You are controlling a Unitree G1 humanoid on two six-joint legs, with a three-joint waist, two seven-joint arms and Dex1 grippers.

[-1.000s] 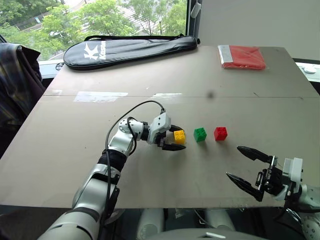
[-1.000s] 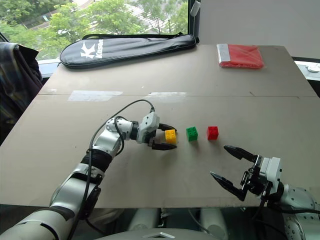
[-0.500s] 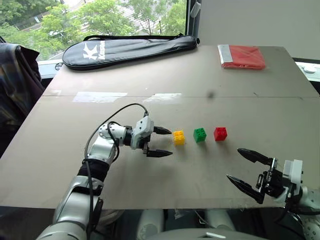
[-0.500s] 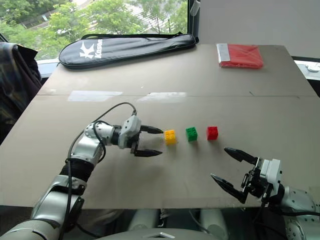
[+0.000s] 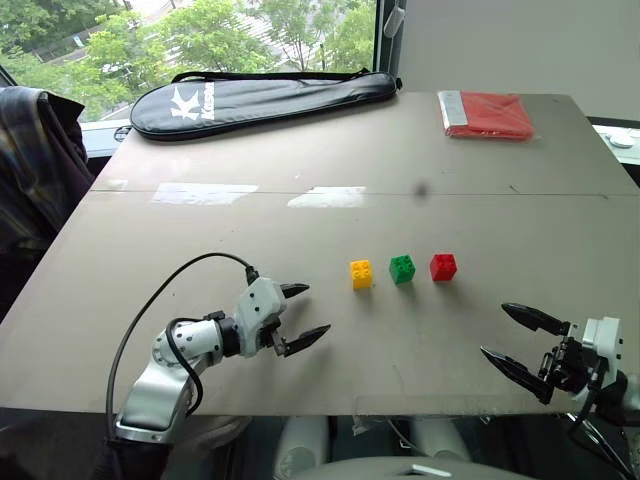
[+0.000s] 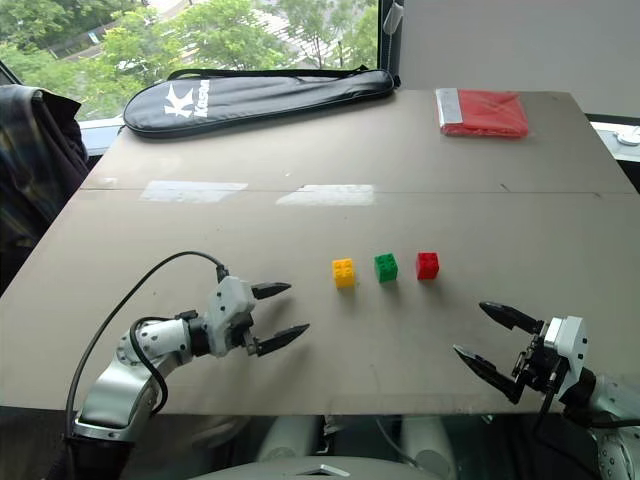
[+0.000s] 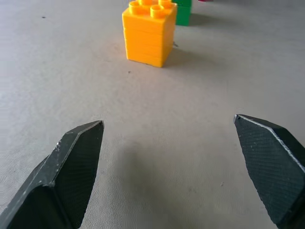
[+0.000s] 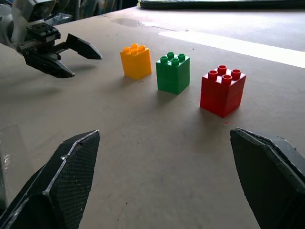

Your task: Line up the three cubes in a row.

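Note:
Three studded cubes stand side by side in a row on the grey table [image 5: 330,150]: the yellow cube [image 5: 361,273] on the left, the green cube [image 5: 402,268] in the middle, the red cube [image 5: 443,266] on the right. Small gaps separate them. My left gripper [image 5: 302,314] is open and empty, low over the table, nearer and to the left of the yellow cube [image 7: 148,32]. My right gripper [image 5: 525,340] is open and empty near the table's front right edge, nearer than the red cube [image 8: 222,90].
A black racket bag [image 5: 260,98] lies along the table's far left edge. A flat red packet [image 5: 487,113] rests at the far right corner. A dark plaid garment [image 5: 30,160] hangs beside the table's left side.
My left gripper has let go of the yellow cube and drawn back toward the front left, still open. My right gripper has shifted a little to the right and down.

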